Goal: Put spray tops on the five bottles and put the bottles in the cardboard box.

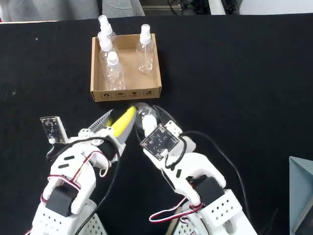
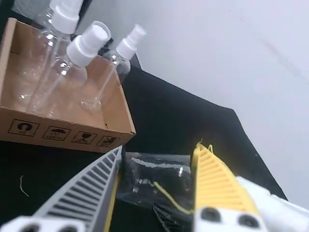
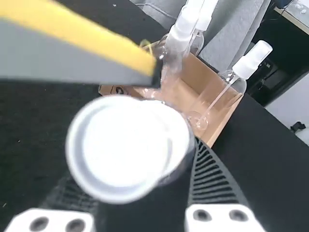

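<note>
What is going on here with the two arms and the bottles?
The right gripper holds one clear bottle just in front of the cardboard box. The left gripper is open close beside it. Four more bottles with spray tops seem to stand in the box already.

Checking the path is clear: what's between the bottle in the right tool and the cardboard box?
Only bare black cloth lies between the bottle and the cardboard box, as the high view shows.

Cardboard box [image 1: 132, 73] bare between bottles [image 1: 113, 68]
</note>
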